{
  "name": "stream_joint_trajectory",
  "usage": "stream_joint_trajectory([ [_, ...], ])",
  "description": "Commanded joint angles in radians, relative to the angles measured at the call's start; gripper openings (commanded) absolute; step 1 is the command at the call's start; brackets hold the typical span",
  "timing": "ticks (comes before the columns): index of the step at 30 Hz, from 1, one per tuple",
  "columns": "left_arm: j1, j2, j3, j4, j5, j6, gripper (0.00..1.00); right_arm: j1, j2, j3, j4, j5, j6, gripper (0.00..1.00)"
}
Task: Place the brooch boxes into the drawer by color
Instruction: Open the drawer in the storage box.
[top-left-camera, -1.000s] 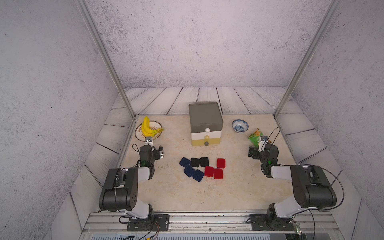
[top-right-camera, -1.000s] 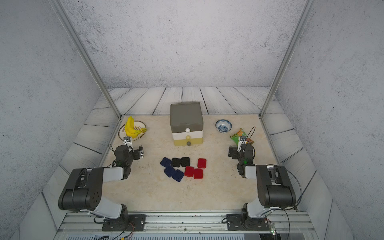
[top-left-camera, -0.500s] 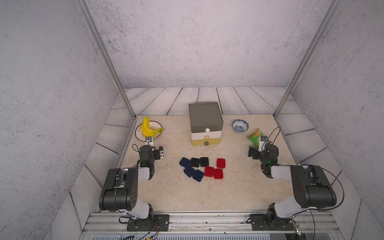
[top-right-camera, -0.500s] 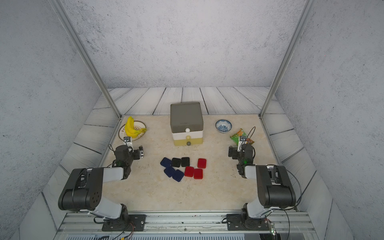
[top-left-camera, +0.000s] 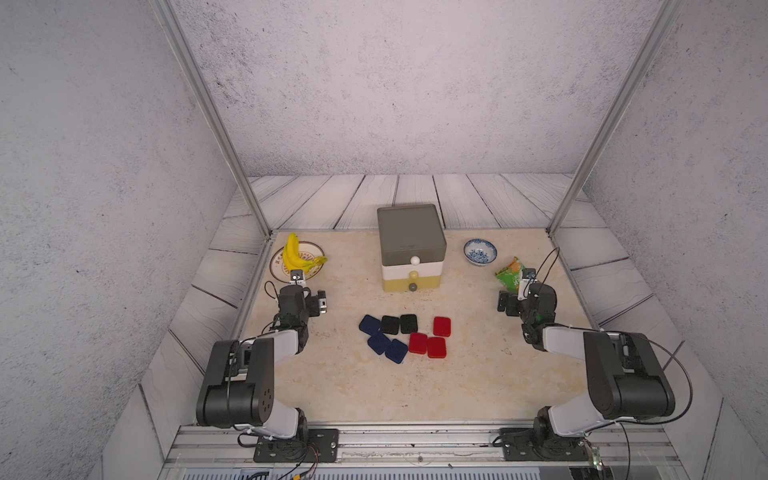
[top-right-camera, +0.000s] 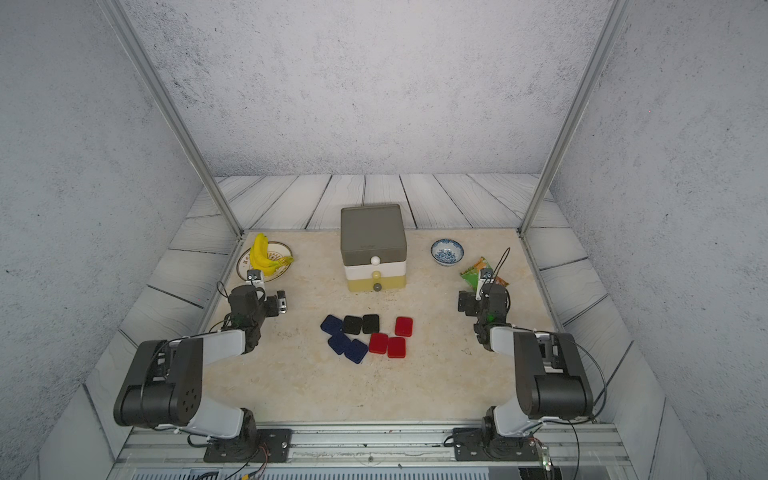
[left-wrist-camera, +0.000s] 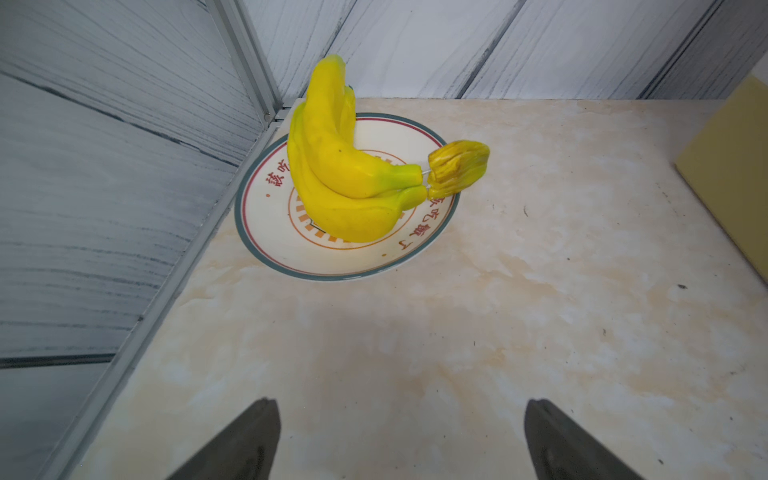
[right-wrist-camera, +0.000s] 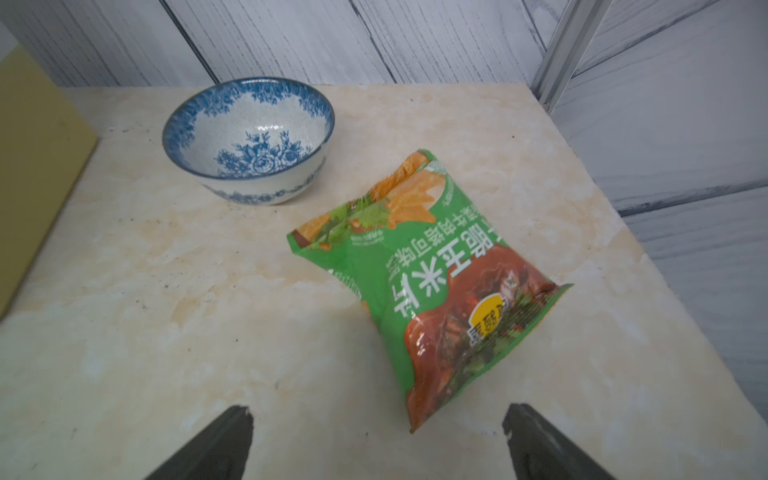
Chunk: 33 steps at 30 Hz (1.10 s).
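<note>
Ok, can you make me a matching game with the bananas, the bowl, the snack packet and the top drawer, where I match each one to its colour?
Things:
1. bananas
2. bowl
3. snack packet
4. top drawer

Colours:
A. grey
B. mostly green
C. yellow
D. white with blue flowers

Pairs: 1-C, 2-D, 3-B, 4-A.
</note>
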Motion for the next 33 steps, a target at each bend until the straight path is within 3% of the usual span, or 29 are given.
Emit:
stream_joint_trajectory([
  [1,-0.010,-0.145,0.115,-0.263,-0.042,-0.113,0.98,0.005,-0.140,0.083,-0.175,0.039,0.062,1.00],
  [6,-0.032,-0.289,0.166,-0.417,0.124,-0.240,0.98,0.035,-0.265,0.208,-0.428,-0.129,0.223,1.00],
  [10,-0.085,-0.407,0.211,-0.578,0.134,-0.270,0.98,0.178,-0.361,0.243,-0.554,-0.148,0.276,1.00],
  [15,-0.136,-0.519,0.237,-0.656,0.147,-0.291,0.98,0.344,-0.385,0.301,-0.617,-0.223,0.420,0.98],
  [19,-0.149,-0.560,0.251,-0.705,0.161,-0.312,0.98,0.467,-0.303,0.343,-0.577,-0.193,0.494,0.98],
  [23,-0.153,-0.566,0.265,-0.753,0.167,-0.314,0.98,0.523,-0.169,0.417,-0.561,-0.187,0.551,0.95],
  [33,-0.155,-0.551,0.273,-0.785,0.166,-0.323,0.98,0.563,0.081,0.571,-0.476,-0.224,0.643,0.84],
])
